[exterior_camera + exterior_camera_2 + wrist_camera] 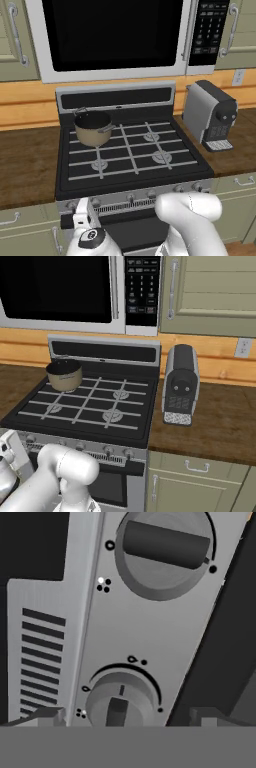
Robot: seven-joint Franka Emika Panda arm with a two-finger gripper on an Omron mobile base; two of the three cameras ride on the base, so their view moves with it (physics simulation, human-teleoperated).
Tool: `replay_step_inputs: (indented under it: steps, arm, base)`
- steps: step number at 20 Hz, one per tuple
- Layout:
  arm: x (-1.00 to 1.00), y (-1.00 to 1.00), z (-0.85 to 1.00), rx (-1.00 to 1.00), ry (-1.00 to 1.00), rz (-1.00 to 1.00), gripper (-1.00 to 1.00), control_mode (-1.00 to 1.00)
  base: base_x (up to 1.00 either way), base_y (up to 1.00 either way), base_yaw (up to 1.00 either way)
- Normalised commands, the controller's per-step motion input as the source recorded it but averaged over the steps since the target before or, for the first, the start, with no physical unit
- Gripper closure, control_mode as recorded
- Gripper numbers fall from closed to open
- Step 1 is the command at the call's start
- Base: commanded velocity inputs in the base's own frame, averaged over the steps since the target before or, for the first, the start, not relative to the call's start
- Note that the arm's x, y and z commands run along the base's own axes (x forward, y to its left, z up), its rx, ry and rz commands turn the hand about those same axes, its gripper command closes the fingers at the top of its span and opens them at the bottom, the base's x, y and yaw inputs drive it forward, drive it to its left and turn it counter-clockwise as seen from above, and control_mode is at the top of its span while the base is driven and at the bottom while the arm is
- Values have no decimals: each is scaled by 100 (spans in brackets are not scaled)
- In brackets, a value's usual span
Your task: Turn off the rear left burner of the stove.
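Jaws spread wide and gripping nothing, the two-finger gripper straddles a small round silver knob at the bottom of the hand view, one dark tip on each side of it, apparently lined up to close on it and turn. That knob's raised bar points along the gripper's axis, with an arc and flame marks printed around it. A second, larger-looking round knob sits beyond it on the same silver front strip, beside a slotted vent.

From the left base view, the white arm reaches low toward the left end of the knob strip on the wide black gas stove. The rear left burner lies under the tan pot, which stands on the black grates; no flame can be made out there. A white-framed microwave hangs above, and a silver and black coffee machine stands on the wooden counter to the right.

From the right base view, the same pot covers that burner at the stove's far left corner, well apart from the hand working at the front.
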Motion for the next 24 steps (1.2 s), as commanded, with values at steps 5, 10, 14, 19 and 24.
replay_step_inputs:
  steps: [5,10,14,19,24]
  arm:
    - [0,0,-14,0,-5,5,-100,-100]
    - [1,-2,-10,2,-5,3,-100,-100]
    - [-2,-15,0,10,-4,1,-100,-100]
    - [-11,-11,0,8,-3,0,-100,-100]
    - [6,0,0,2,0,0,-100,-100]
  base:
    - [0,0,0]
    - [0,0,0]
    - [0,0,0]
    - [0,0,0]
    - [0,0,0]
